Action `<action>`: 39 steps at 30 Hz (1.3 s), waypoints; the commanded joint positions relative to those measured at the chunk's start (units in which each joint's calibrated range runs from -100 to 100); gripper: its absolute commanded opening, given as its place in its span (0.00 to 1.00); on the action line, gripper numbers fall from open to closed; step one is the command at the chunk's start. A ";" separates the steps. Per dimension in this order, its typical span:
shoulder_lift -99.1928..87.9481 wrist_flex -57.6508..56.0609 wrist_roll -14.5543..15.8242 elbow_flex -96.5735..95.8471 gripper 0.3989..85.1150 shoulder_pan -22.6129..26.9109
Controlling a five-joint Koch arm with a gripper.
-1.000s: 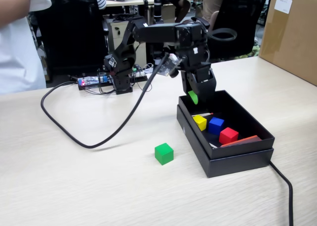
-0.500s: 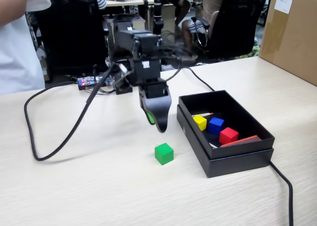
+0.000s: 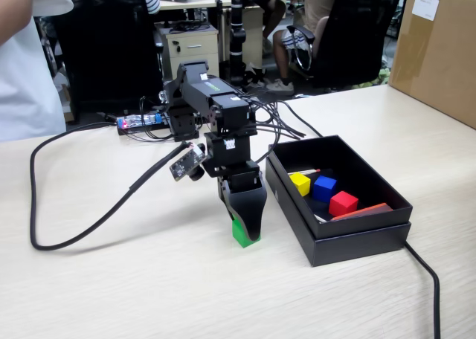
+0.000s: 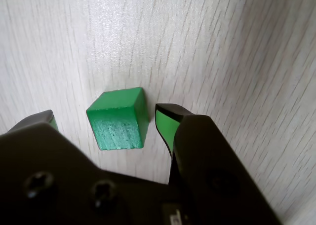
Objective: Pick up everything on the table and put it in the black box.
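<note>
the table (image 3: 111,279) is bearing everything here, one pale wood-grain top, and on it one black box (image 3: 357,239) is sitting to the right in the fixed view, nested in its wider lid. one arm is reaching down to the left of the box, and its gripper (image 4: 103,121) is standing with jaws apart, one on each side of the green cube (image 4: 118,119) in the wrist view, neither pad visibly touching it. the step in hand is, by my reading, the last pick: the tool is straddling the cube and not yet closing. the next move is calling for the jaws to come together squarely on the cube's two side faces, then a lift high enough to clear the box wall before carrying it rightward. counting cubes, there are four: one yellow cube (image 3: 300,183), one blue cube (image 3: 324,187) and one red cube (image 3: 343,203) are lying inside the box, close together, and the one green cube is resting on the table just left of it.
</note>
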 commanded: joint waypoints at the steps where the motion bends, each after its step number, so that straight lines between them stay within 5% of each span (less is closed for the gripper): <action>1: -0.54 0.40 -0.05 4.27 0.34 0.24; 3: -0.54 0.31 0.73 4.27 0.11 0.15; 5: -2.61 0.23 1.07 3.00 0.02 0.15; 13: -31.07 0.14 1.03 -7.33 0.01 1.61; 20: -43.34 -0.03 1.51 -11.05 0.01 8.79; 30: -19.13 -0.03 4.74 -4.25 0.02 13.92; 39: -26.02 -0.55 4.74 -9.06 0.48 14.36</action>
